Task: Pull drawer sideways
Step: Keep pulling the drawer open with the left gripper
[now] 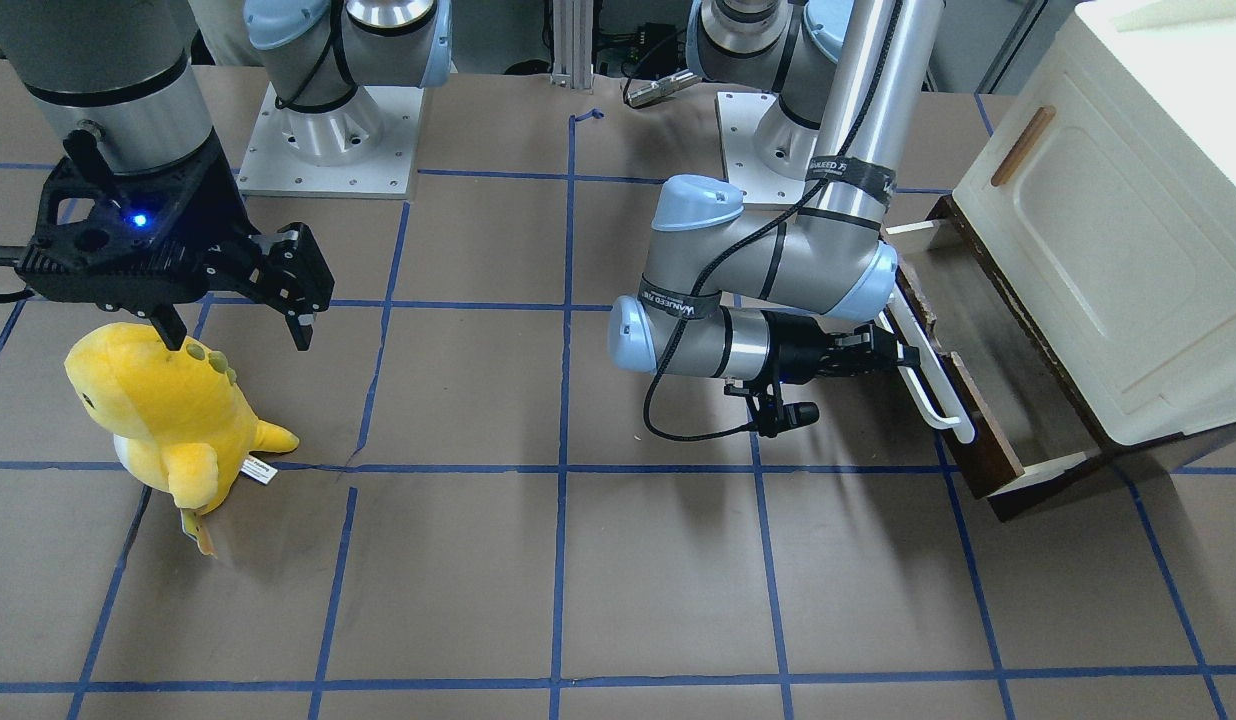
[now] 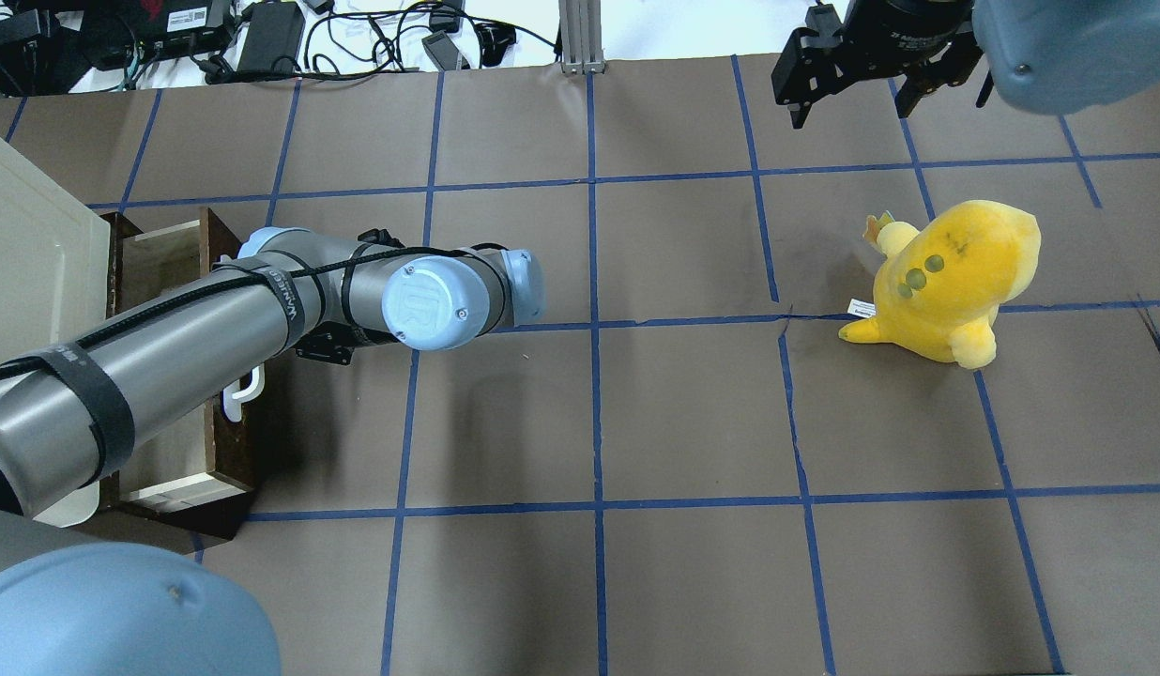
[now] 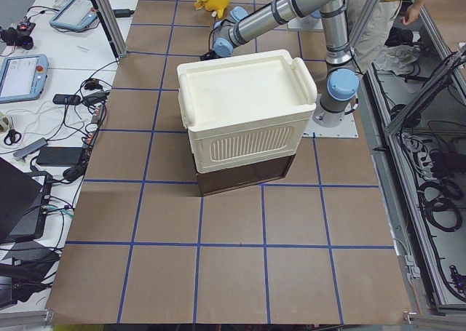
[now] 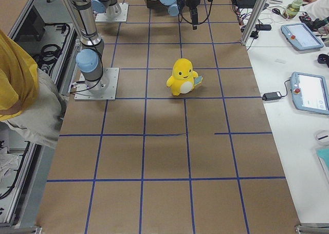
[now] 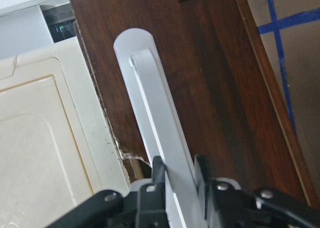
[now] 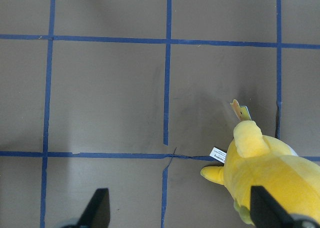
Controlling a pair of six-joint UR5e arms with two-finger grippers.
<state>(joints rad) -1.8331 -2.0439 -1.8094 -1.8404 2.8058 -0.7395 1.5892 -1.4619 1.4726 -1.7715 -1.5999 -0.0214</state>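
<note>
Clearly the left hand (image 1: 898,352) is clamping shut across the white bar handle (image 5: 150,112) of the drawer (image 1: 990,330), which is sitting partly out beneath the cabinet (image 1: 1108,250) (the right hand (image 1: 236,318) is hanging open, empty, well apart); the pull is likely running square to that bar, toward the middle of the bench (image 1: 658,560).

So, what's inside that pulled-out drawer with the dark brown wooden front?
The shallow drawer shows only a bare greyish floor; its back part is hidden under the cream cabinet.
</note>
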